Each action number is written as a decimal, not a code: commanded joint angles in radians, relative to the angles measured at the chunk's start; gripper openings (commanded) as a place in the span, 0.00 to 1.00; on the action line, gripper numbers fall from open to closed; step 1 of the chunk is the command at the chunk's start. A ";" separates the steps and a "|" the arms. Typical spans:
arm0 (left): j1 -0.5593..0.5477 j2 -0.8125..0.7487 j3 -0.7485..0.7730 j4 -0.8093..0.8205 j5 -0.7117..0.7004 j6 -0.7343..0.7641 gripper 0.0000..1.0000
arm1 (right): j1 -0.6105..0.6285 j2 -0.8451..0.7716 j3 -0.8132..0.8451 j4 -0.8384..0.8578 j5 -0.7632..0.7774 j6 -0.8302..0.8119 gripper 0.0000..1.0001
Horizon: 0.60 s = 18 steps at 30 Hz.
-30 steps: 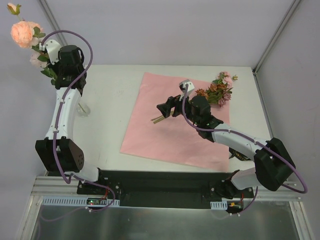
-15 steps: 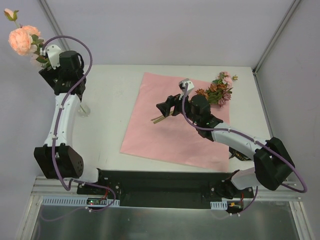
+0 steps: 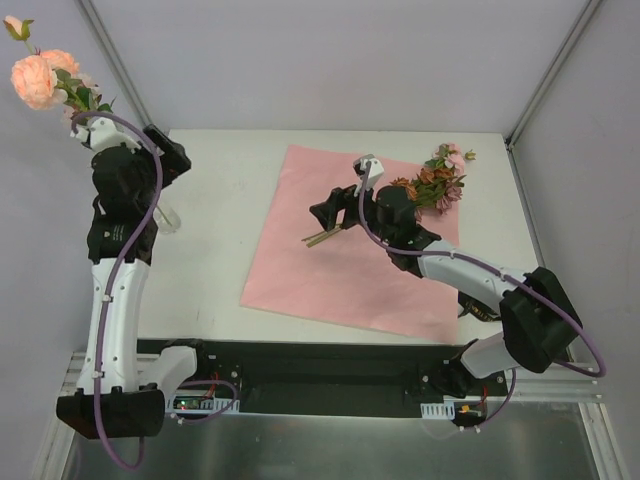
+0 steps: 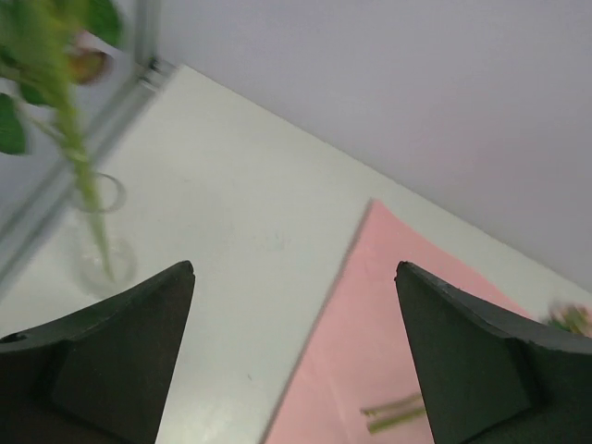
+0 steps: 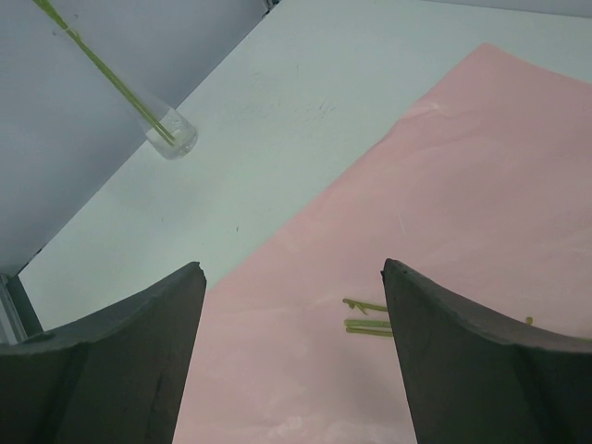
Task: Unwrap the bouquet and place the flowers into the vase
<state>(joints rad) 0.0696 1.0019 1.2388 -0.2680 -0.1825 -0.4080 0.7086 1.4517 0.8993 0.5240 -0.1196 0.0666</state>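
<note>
A peach-pink rose spray (image 3: 38,80) stands in the vase (image 4: 97,250) at the left edge of the surface (image 3: 220,250), so the left end effector (image 4: 294,277) hangs released, empty. The right end effector (image 5: 294,276), also spread and holding nothing, hovers over the stem ends (image 5: 368,321) of the other flowers (image 3: 437,182) on the pink paper (image 3: 340,280), likely to take them; its arm hides their mid-stems.

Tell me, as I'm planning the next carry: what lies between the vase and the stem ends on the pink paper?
Right wrist view: only bare table and pink paper lie between vase and stem ends.
</note>
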 commanded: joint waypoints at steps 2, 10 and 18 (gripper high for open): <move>-0.138 0.134 -0.027 0.010 0.419 -0.028 0.88 | -0.003 0.024 0.065 -0.031 0.081 0.048 0.80; -0.413 0.337 0.050 0.012 0.526 0.050 0.85 | -0.043 0.044 0.070 -0.266 0.523 0.379 0.76; -0.453 0.379 -0.019 0.021 0.646 0.063 0.84 | -0.087 0.134 0.133 -0.553 0.704 0.705 0.56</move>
<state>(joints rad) -0.3790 1.3949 1.2312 -0.2810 0.3531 -0.3508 0.6167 1.5326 0.9638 0.1677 0.4355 0.5568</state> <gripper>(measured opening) 0.843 0.616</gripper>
